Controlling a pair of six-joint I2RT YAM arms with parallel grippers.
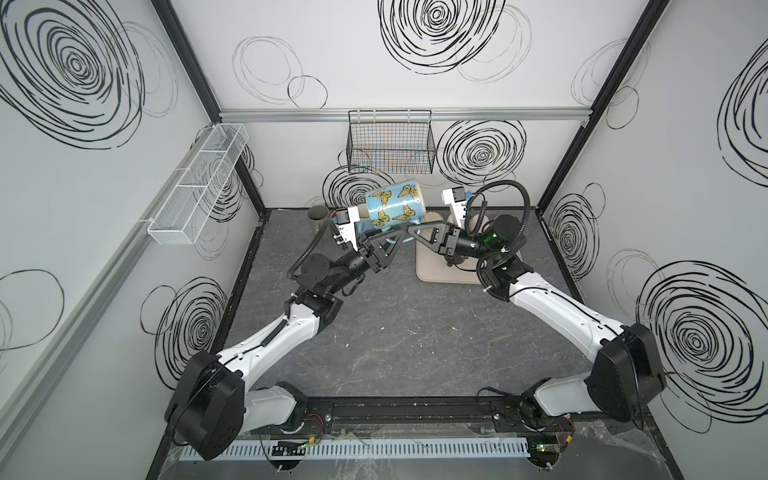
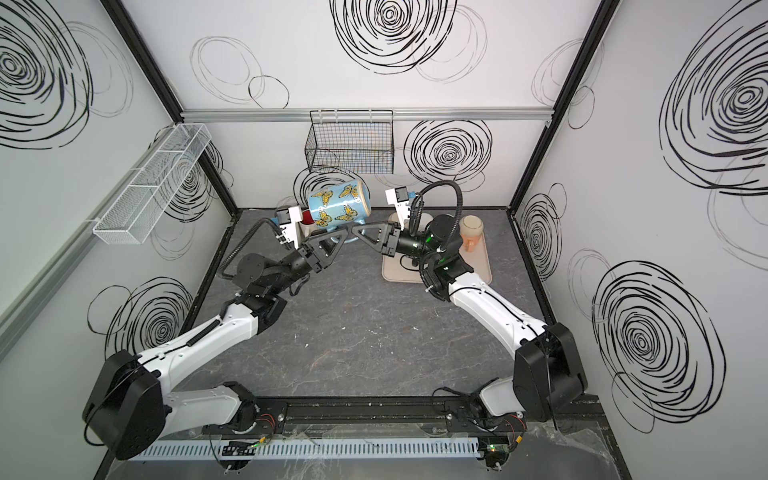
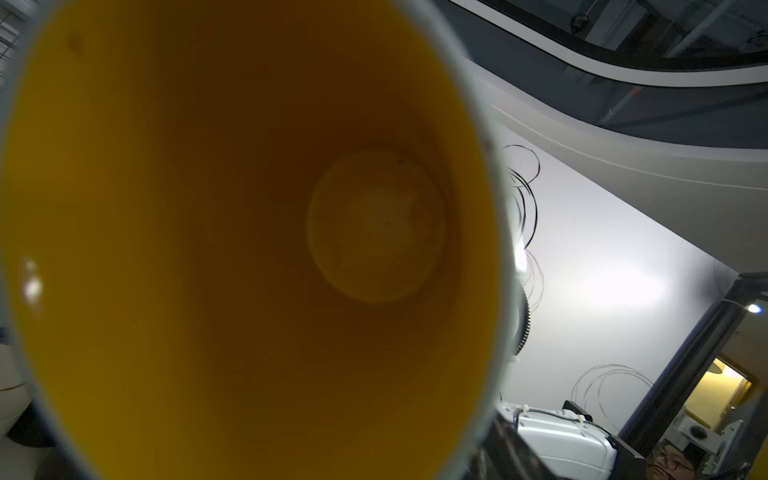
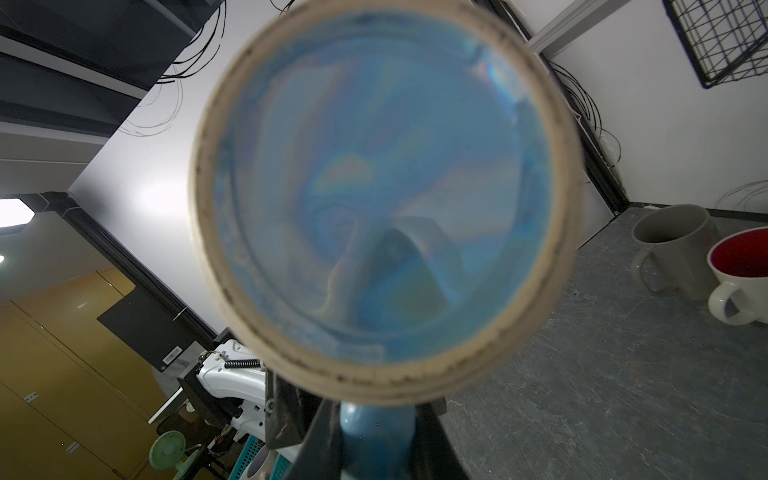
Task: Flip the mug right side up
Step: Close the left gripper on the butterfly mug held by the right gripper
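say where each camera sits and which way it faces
Top views: high behind the arms, looking down on the tilted mug; left arm, right arm show.
Left wrist: on left arm, staring into the mug's yellow inside; left fingers edge in.
Right wrist: on right arm, facing the mug's base; right fingers pinch the handle.
Wrist views share the mug, opposite ends.

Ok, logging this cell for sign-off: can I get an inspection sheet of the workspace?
Surface: dark marbled tabletop, pale specks.
Job's things: butterfly mug in the air, on its side, not yet upright.
Clutter: beige tray with orange cup; grey mug and red-lined cup at the back.
Grippers: right gripper shut on the mug's handle; left gripper close to it, grip unclear.
Cables: black conduit loops at both wrists.
Surroundings: swirl-patterned walls, black wire basket, white mesh basket.
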